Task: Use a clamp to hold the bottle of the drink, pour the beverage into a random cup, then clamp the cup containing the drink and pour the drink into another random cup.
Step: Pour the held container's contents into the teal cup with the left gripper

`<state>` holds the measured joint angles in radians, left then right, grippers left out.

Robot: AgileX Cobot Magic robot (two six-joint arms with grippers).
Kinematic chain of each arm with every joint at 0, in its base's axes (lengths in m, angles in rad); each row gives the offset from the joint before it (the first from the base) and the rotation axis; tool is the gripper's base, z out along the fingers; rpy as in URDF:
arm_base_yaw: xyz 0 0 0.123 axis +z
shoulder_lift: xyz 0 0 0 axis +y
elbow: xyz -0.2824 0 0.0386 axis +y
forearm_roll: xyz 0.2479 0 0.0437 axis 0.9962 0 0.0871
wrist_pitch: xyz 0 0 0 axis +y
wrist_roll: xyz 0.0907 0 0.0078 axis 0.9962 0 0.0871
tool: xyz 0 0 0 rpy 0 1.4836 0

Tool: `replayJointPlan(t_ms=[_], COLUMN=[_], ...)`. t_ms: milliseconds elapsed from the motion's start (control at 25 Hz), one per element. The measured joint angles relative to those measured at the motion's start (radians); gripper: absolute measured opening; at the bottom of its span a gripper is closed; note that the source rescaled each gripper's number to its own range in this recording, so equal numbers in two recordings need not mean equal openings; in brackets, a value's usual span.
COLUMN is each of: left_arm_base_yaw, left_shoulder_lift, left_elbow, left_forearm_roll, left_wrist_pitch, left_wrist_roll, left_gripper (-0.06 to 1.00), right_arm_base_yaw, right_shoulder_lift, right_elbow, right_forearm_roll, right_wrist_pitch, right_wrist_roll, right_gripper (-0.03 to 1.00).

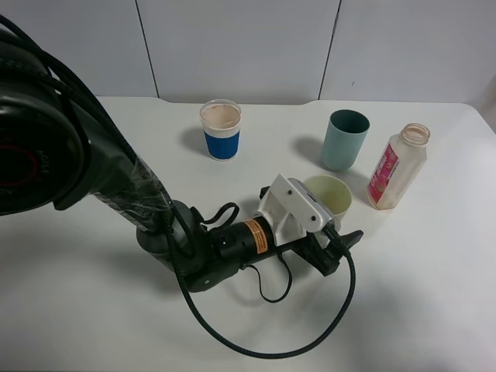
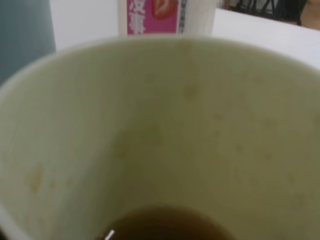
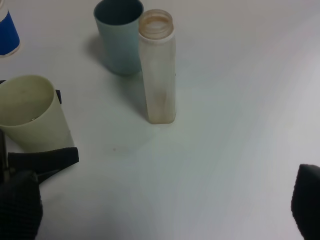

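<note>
Straddling the pale yellow-green cup (image 1: 332, 194) on the table (image 1: 434, 310), jaws wide and nothing gripped (the right clamp (image 3: 162, 200) gapes empty too), the left clamp (image 1: 335, 218) should likely pinch this light, slick, squashable tumbler mid-wall, brown drink (image 2: 170, 225) shallow inside; beyond stand the nearly drained bottle (image 1: 397, 167) and the teal tumbler (image 1: 345, 139).

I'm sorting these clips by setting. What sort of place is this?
Likely a robot lab or test bench, not a kitchen: a plain white table, flat white wall panels behind it, and a black robot arm reaching over it.
</note>
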<state>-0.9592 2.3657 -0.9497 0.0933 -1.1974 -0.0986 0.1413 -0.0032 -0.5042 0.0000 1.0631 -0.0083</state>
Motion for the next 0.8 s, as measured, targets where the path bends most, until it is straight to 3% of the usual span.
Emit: replayJointPlan(t_ms=[440,520,600,680,720,800], left_arm_base_yaw=[0.0,0.0,0.0,0.0,0.0,0.0], left_shoulder_lift=[0.023,0.023,0.023,0.023,0.023,0.023], left_elbow=[-0.028,-0.038,-0.043,-0.045,-0.046,-0.046], left_forearm_roll=[0.012,0.018,0.019,0.022,0.027,0.036], left_wrist_pitch=[0.03,0.03,0.03,0.03,0.03,0.031], left_wrist_roll=[-0.02,-0.021,-0.021,-0.021,-0.021,-0.021], left_gripper=[0.97,0.83,0.58,0.13,0.0,0.03], right_arm_base_yaw=[0.0,0.0,0.0,0.0,0.0,0.0], right_shoulder_lift=[0.0,0.0,0.0,0.0,0.0,0.0], right_elbow=[0.0,0.0,0.0,0.0,0.0,0.0], right_forearm_roll=[0.0,0.0,0.0,0.0,0.0,0.0], right_wrist_pitch=[0.0,0.0,0.0,0.0,0.0,0.0], right_wrist_roll=[0.0,0.0,0.0,0.0,0.0,0.0], right_gripper=[1.0,1.0,1.0,1.0,1.0,1.0])
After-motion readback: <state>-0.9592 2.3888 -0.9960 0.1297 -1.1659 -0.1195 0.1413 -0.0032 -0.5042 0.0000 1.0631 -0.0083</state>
